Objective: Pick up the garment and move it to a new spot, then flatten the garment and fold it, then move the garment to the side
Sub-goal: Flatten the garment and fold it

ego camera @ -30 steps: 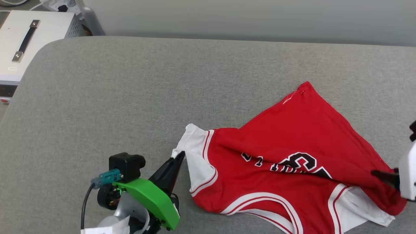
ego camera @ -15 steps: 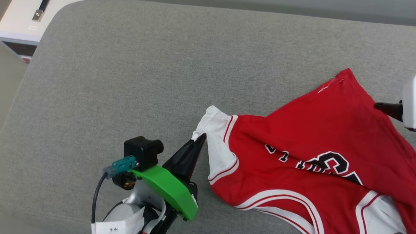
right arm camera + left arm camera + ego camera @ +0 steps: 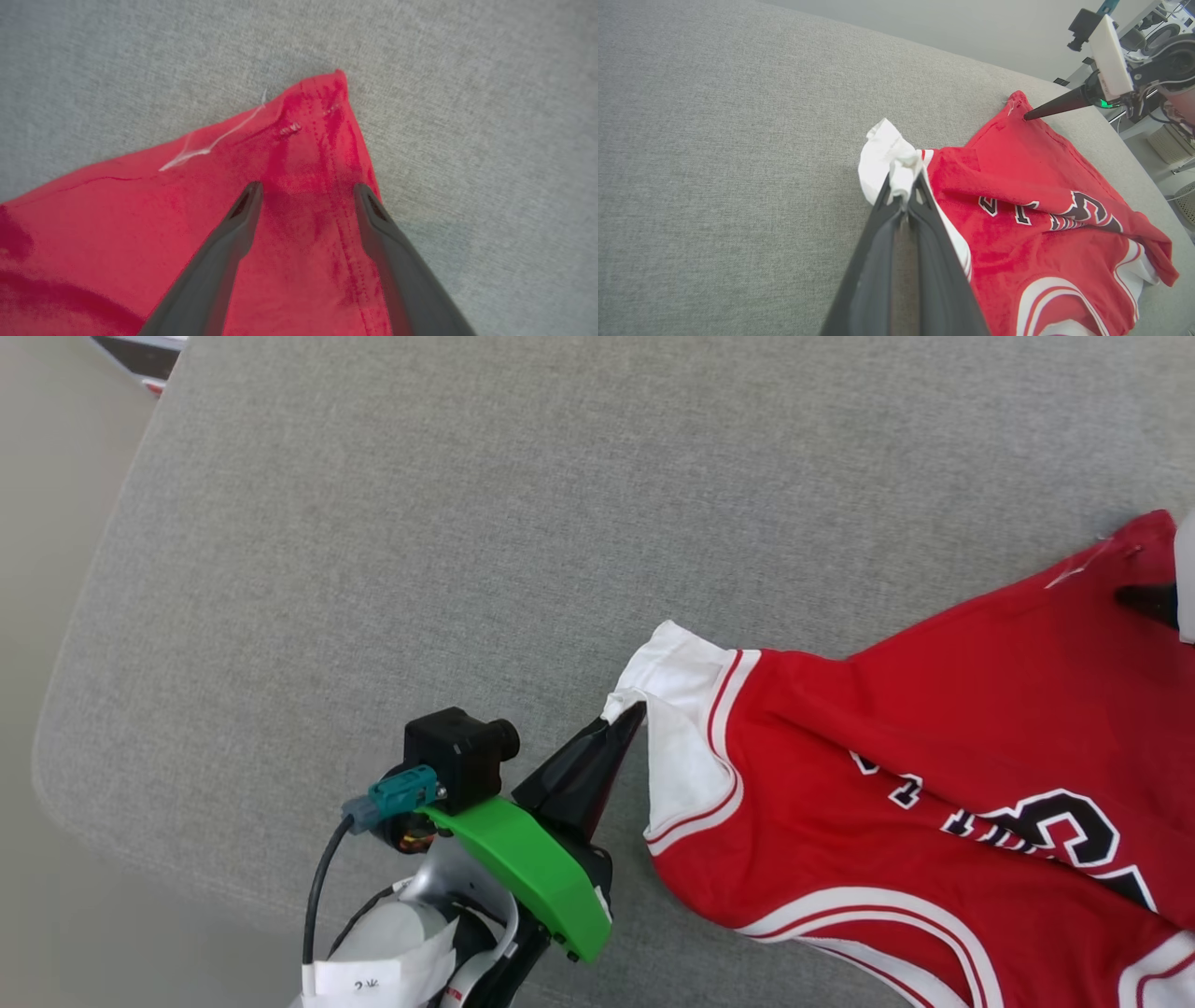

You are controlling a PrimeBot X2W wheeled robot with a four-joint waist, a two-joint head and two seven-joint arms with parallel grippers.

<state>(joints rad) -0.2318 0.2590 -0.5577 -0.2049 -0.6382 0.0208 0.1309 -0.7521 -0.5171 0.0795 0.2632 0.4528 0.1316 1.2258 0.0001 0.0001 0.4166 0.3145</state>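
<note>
A desk [image 3: 467, 523] covered in grey woven fabric takes up most of the scene. Its cloth is smooth and its near-left corner is rounded. Past its left edge lies a pale beige floor [image 3: 47, 663]. At the far left, beyond the desk, the corner of a white-edged case [image 3: 140, 347] with a dark face pokes in. In the left wrist view a plain grey wall [image 3: 971, 28] rises behind the desk's far edge, and a pale vented bin [image 3: 1168, 143] stands low off the right side.

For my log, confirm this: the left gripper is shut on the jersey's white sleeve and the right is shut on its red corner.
Wrong: the right wrist view shows the right gripper open over a red corner of the garment. The left gripper is shut on the white sleeve.
</note>
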